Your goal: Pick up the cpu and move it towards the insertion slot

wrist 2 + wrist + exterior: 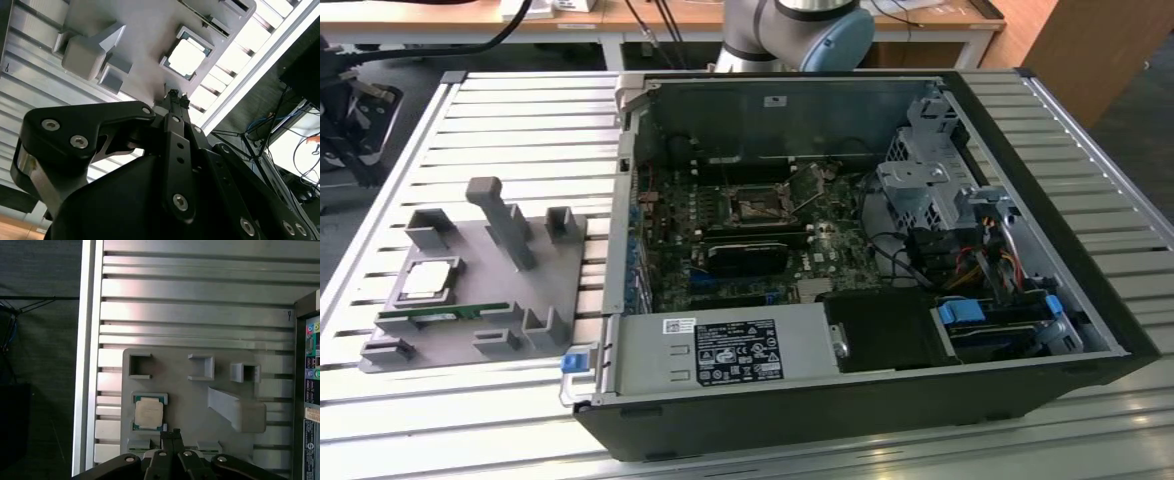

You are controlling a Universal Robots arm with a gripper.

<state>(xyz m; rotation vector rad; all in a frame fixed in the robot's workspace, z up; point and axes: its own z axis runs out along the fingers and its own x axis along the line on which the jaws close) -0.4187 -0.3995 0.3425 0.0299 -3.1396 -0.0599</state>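
- Gripper point(171, 434): seen nearest in both wrist views, its jaws are drawn together at the tips with nothing between them. It hangs above the fixture, not touching it.
- Cpu point(149, 414): lies flat, metal top upward, in a raised square pocket point(150, 399) just beside the closed tips as the first wrist view shows them. It has not yet been lifted. The pocket's frame presumably keeps the chip square and in a known spot for a clean pick.
- Fixture point(483, 290): a grey plate with upright blocks, carrying the cpu point(427, 281) toward its edge on the exterior view's left. A memory stick point(440, 313) lies in its own nest close by.
- Table point(520, 110): slatted metal; the fixture sits near its edge on the exterior view's left.
- Case point(854, 425): rests on its side beside the fixture with the side panel off, so the board point(670, 250) faces up and can be reached from above.
- Slot point(757, 207): a small bracket-framed socket near the board's middle, well apart from the cpu and empty as far as can be judged.
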